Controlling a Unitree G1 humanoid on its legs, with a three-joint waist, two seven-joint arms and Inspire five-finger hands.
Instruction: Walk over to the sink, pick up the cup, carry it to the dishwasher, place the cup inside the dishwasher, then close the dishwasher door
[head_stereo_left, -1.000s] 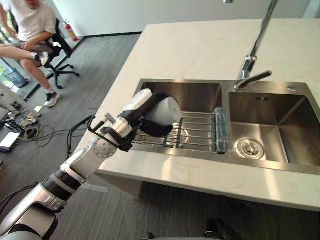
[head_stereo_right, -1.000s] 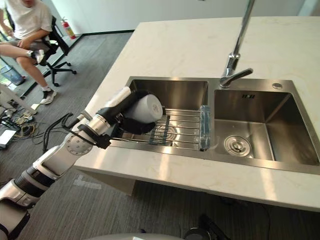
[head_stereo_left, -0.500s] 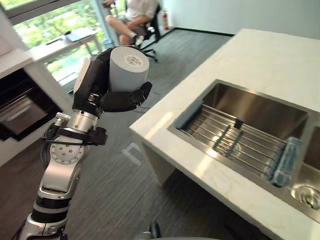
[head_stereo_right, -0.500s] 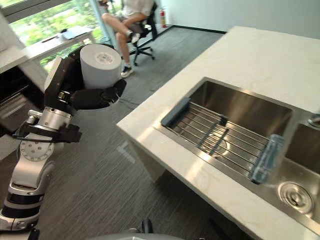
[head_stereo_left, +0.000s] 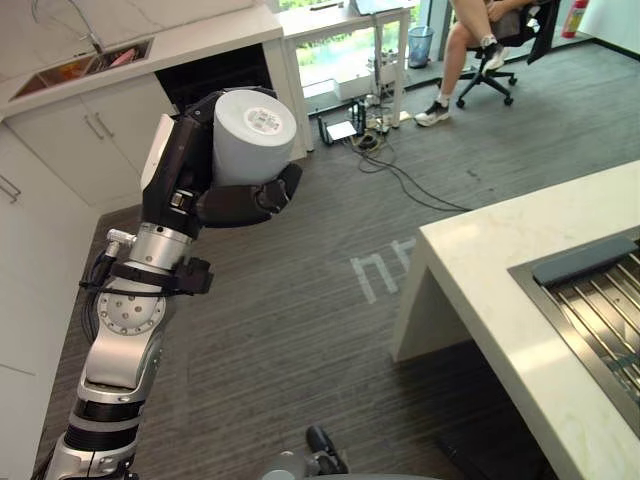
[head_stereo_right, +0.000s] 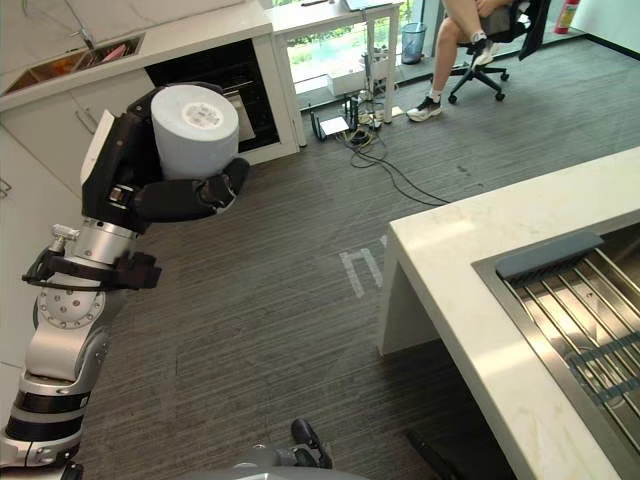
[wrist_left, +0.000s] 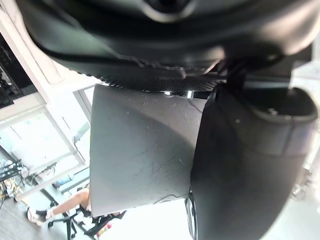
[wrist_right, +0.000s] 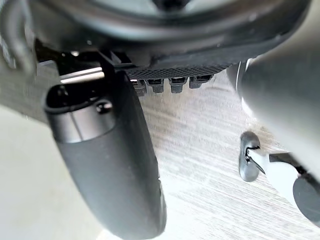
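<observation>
left eye view has my left hand (head_stereo_left: 205, 195) raised high over the floor, clenched round the cup (head_stereo_left: 250, 135). the white cup sits base up, its mouth turned away, so i cannot see inside it. in the left wrist view the thumb lies across the cup's side (wrist_left: 140, 160).

open grey floor (head_stereo_left: 300, 330) runs between the island counter (head_stereo_left: 500, 260) on my right and the white cabinets (head_stereo_left: 70, 130) on my left. the island's near corner juts toward that gap. a dark recess (head_stereo_left: 225, 75) breaks the cabinet run just behind the cup. cables (head_stereo_left: 400, 170) trail on the floor further off, near a seated person (head_stereo_left: 480, 30).

the island's sink (head_stereo_right: 508, 305) holds a wire rack (head_stereo_right: 580, 320). a far sink (head_stereo_left: 90, 65) holds coloured things i cannot make out.

my right hand (wrist_right: 112, 160) hangs over bare floor; i cannot tell whether it is released or clenched.
</observation>
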